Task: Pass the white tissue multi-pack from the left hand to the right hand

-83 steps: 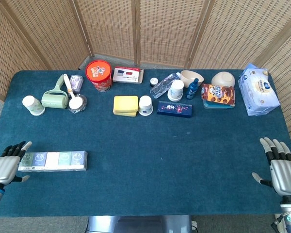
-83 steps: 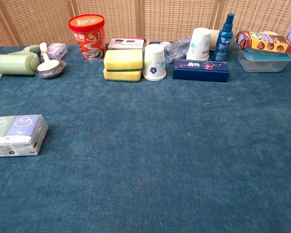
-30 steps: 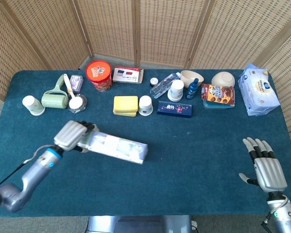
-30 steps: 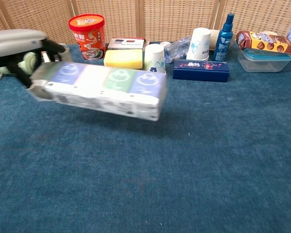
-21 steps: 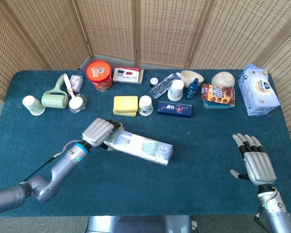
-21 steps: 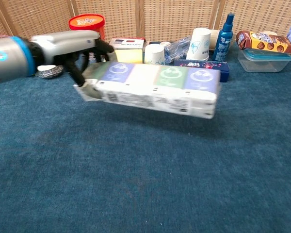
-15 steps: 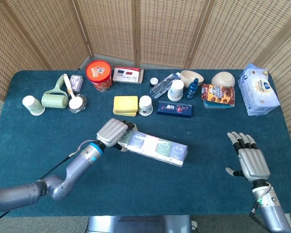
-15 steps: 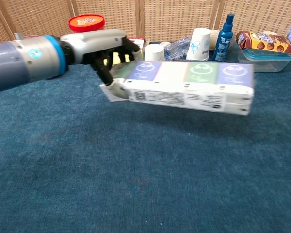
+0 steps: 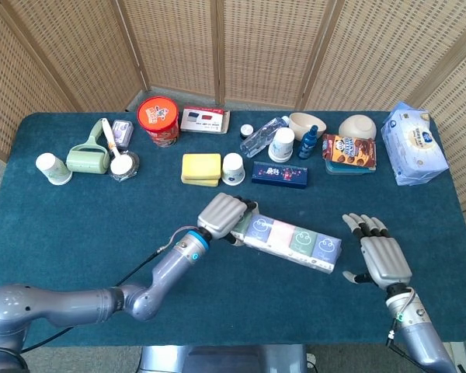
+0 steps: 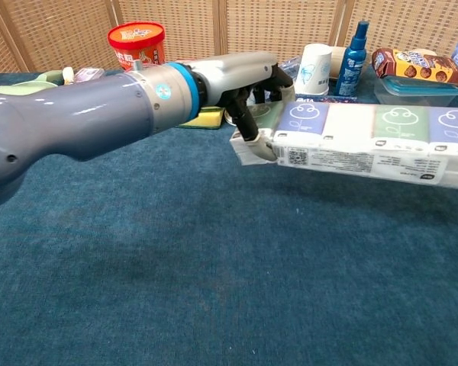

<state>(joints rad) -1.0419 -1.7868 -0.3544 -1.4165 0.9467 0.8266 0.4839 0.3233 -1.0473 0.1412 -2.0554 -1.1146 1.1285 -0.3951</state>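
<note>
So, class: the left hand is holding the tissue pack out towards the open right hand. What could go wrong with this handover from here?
1. The left hand grips the tissue pack only at one end, so the long free end could sag or twist out.
2. The right hand is open and apart from the pack; releasing early would probably drop it onto the table.

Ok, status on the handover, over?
Left hand grips the tissue multi-pack by its near end, held above the table. Right hand open, fingers spread, just beyond the pack's far end, not touching. Nothing between them.
</note>
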